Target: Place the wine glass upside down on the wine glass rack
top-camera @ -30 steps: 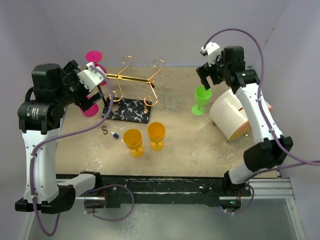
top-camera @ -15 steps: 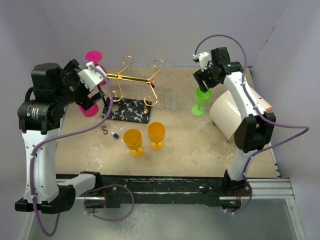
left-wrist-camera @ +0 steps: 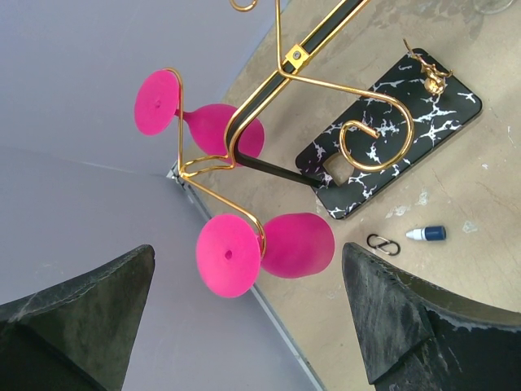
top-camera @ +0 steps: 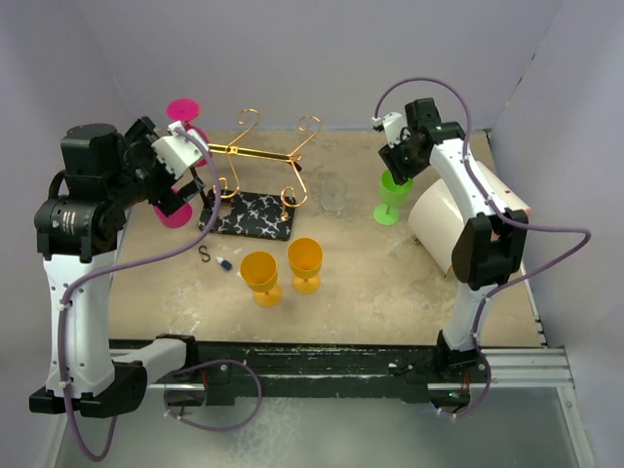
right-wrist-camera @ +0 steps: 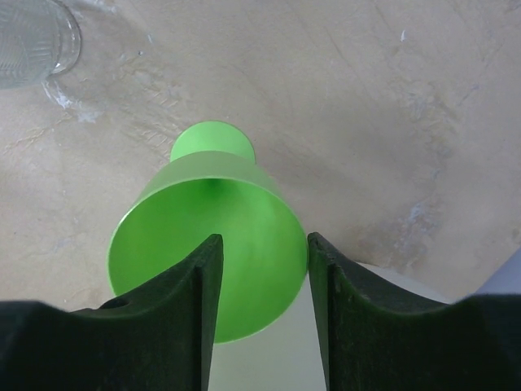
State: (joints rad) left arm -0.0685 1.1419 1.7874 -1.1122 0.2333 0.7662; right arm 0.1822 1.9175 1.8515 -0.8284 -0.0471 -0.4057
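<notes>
The gold wire wine glass rack (top-camera: 261, 153) stands on its black marbled base (top-camera: 249, 214) at the back left. Two pink wine glasses hang upside down on it, one (left-wrist-camera: 224, 130) farther and one (left-wrist-camera: 297, 244) nearer. My left gripper (top-camera: 192, 181) is open and empty just in front of the nearer pink glass, fingers wide apart (left-wrist-camera: 248, 248). A green wine glass (top-camera: 393, 193) stands upright at the back right. My right gripper (top-camera: 401, 162) is open just above it; in the right wrist view (right-wrist-camera: 260, 273) one finger is over the bowl (right-wrist-camera: 207, 244) and the other outside the rim.
Two orange wine glasses (top-camera: 260, 273) (top-camera: 305, 261) stand in front of the rack. A clear glass (top-camera: 334, 193) stands beside the green one. A white cylinder (top-camera: 450, 229) lies at the right. A small S-clip (top-camera: 205, 253) and a small blue-capped item (top-camera: 225, 265) lie near the base.
My right arm has brought its gripper down onto the green glass's rim. The left arm and the pink glasses have not moved.
</notes>
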